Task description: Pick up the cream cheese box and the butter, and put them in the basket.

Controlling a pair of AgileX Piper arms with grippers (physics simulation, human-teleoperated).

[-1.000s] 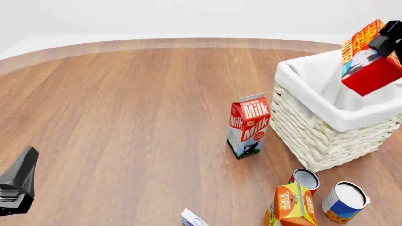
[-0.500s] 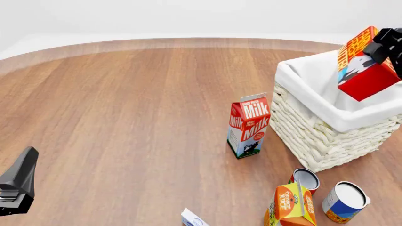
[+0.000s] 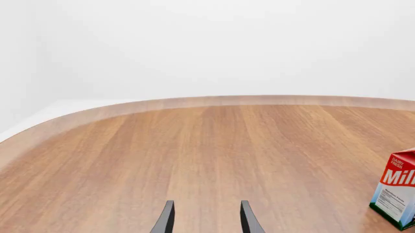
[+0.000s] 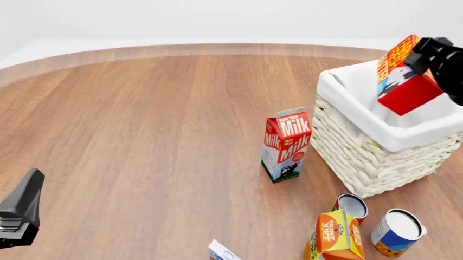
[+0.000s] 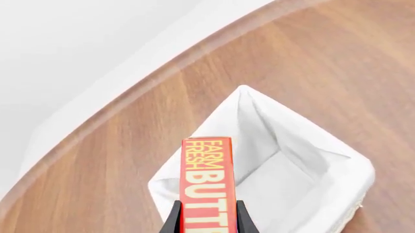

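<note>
My right gripper (image 4: 428, 60) is shut on the red-orange butter (image 4: 400, 77), holding it tilted above the open top of the basket (image 4: 359, 156) at the right. In the right wrist view the butter (image 5: 207, 180) sits between the two fingers (image 5: 174, 219), with the basket's white lining (image 5: 300, 180) below it. A corner of the cream cheese box (image 4: 223, 252) shows at the bottom edge of the front view. My left gripper (image 3: 206, 221) is open and holds nothing; it hangs over bare table at the near left (image 4: 21, 212).
A red-and-white milk carton (image 4: 285, 144) stands just left of the basket. An orange juice carton (image 4: 335, 236) and two cans (image 4: 352, 206) (image 4: 396, 232) stand in front of the basket at the near right.
My right gripper has carried the butter leftward, from the basket's right side to over its opening. The left arm has not moved.
</note>
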